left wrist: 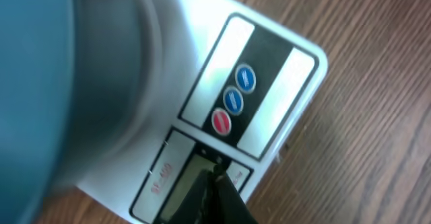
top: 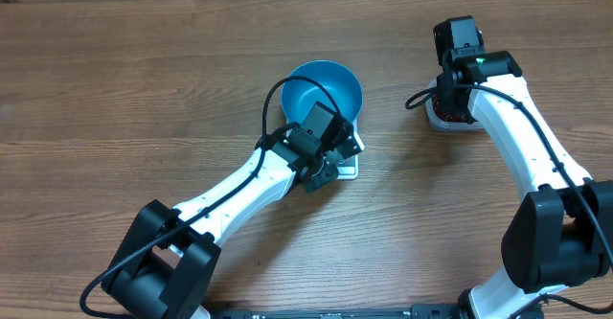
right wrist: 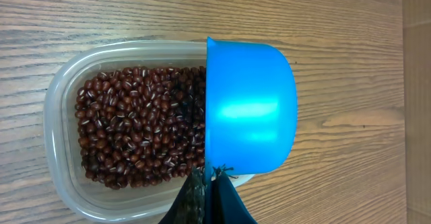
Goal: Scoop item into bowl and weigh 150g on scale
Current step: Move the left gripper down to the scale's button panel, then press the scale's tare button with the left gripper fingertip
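In the left wrist view, the left gripper [left wrist: 217, 177] comes up from the bottom edge with its dark fingers pressed together and nothing between them. Its tip is at the upper right corner of the scale's display [left wrist: 176, 183]; whether it touches can't be told. Just beyond the display is a dark strip with three round buttons [left wrist: 232, 99], two blue and one red nearest the display. The white scale [left wrist: 286, 66] lies at a slant across the frame, and the bowl fills the left side as a blur, sitting on the scale's platform.

In the right wrist view, the right gripper [right wrist: 210, 187] also rises from the bottom edge with its fingers closed. The blue scoop [right wrist: 252, 109] stands right above the tips. Its handle is hidden between them, so it looks gripped there. The scoop is turned on its side, with the rim a straight vertical line facing frame left and the rounded back toward the right. It hangs over the right end of the clear tub [right wrist: 59, 96]. The beans [right wrist: 135, 130] lie in the tub in a loose dark red-brown layer that fills the left and centre of the frame.

From overhead, the left arm [top: 239, 185] reaches from the lower left to the centre, and its gripper sits over the scale's front edge. The bowl [top: 347, 81] is just above that on the scale and shows a plain blue inside. The right arm [top: 522, 137] curves up the right side to the tub, upper right, well apart from the bowl. All of it rests on the wooden table [top: 144, 70].
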You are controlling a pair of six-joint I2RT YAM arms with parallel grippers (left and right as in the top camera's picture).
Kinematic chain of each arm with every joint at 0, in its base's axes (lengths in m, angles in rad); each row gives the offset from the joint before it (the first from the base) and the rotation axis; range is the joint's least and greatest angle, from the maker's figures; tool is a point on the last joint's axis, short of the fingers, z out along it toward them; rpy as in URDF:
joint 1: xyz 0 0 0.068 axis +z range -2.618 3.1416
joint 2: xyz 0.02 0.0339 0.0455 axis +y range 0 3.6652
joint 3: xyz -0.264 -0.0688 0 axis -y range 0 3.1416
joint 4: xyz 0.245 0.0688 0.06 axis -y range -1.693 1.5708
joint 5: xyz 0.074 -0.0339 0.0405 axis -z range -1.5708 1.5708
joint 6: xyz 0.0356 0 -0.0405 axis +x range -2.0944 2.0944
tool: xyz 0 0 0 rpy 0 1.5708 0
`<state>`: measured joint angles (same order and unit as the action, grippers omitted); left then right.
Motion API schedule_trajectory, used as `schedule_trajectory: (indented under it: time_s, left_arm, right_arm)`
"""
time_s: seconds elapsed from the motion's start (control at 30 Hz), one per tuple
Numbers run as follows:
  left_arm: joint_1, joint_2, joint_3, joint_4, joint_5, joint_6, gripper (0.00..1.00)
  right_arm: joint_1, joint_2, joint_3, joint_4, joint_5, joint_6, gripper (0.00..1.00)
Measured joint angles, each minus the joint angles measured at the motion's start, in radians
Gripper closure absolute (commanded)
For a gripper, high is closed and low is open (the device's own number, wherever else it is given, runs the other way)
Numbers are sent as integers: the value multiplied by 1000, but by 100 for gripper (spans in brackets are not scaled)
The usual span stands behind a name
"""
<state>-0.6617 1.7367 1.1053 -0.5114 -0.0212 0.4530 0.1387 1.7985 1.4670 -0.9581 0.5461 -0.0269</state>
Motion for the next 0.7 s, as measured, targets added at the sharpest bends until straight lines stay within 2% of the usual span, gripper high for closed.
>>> schedule_trajectory:
  time_s: [0.3, 0.7]
  left_arm:
    - [-5, 4, 0, 71, 102, 0, 96]
    - [-13, 72, 0, 95, 114, 0, 96]
  right_arm:
    - [0, 0, 0, -1, -8, 0, 96]
    - [0, 0, 0, 0, -15, 0, 96]
